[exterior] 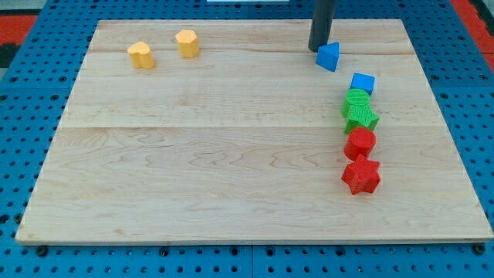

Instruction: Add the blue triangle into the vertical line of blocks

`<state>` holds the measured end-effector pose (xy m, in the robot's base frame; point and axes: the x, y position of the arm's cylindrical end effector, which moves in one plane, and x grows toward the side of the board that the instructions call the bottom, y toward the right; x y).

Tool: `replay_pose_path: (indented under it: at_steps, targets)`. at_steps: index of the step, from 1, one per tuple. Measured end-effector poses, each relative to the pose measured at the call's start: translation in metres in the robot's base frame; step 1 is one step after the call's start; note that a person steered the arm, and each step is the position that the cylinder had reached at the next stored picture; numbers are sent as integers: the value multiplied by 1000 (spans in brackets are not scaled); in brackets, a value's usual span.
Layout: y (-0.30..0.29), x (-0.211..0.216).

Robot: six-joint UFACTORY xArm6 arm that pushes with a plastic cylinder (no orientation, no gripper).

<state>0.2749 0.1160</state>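
Our tip (317, 49), which has no gripper, touches the blue triangular block (329, 56) just right of it. The block is near the line's top blue cube (362, 83), not yet joined.

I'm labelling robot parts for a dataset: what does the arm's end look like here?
Only a straight, dark grey rod shows, round in section, plain and matte, entering from the view's top. No cables, markings or claw are visible. My tip is a blunt end.

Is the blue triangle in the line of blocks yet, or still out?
Still out. The blue triangle sits apart, up and left of the blue cube that tops the line. My tip is right beside its left side.
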Motion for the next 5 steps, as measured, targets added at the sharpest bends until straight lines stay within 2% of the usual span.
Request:
replay_pose_path:
  at_steps: [5]
  targets:
    - [78, 20]
